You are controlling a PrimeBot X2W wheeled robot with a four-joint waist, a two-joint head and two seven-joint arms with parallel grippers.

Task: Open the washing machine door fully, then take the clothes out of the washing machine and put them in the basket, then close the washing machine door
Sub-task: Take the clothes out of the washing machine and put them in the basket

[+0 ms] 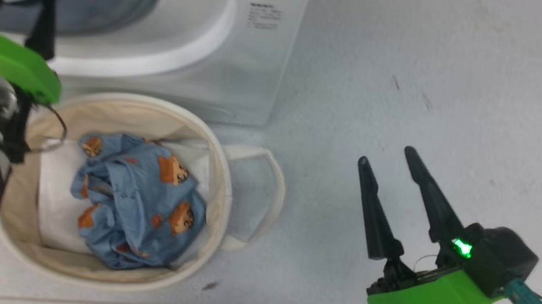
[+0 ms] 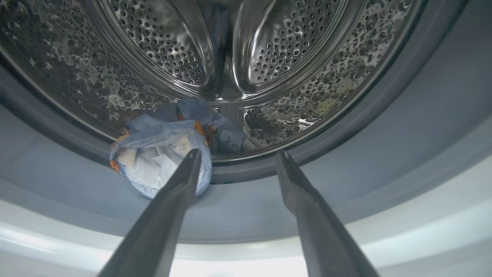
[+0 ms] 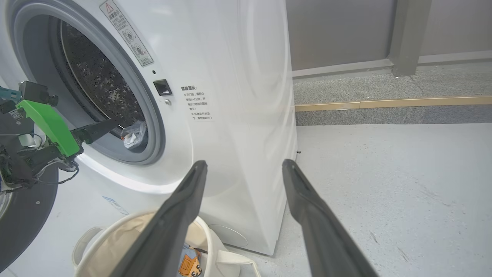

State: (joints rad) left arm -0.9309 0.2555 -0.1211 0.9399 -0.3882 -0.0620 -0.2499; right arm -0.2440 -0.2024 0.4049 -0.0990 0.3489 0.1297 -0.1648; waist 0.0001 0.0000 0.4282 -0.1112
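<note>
Left gripper (image 2: 239, 153): jaws stood released, empty, before washing machine (image 2: 346, 77). Clothes (image 2: 153, 161): one bundle lay centre-left in its mouth; another in basket (image 1: 221, 188). Right gripper (image 1: 386, 157): spread, idle. Advice: straddle bundle, pinch deep.

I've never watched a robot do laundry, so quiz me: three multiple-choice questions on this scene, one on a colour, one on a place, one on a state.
1. The garment in the basket is: A red, B light blue, C white.
2. At the washing machine, the left end effector is: A at the drum mouth, B on its top, C behind it.
3. The right end effector is: A shut on cloth, B gripping a handle, C open and empty.
Answers: B, blue fabric with orange bears; A, its fingers frame the steel drum; C, nothing sits between its spread fingers.
</note>
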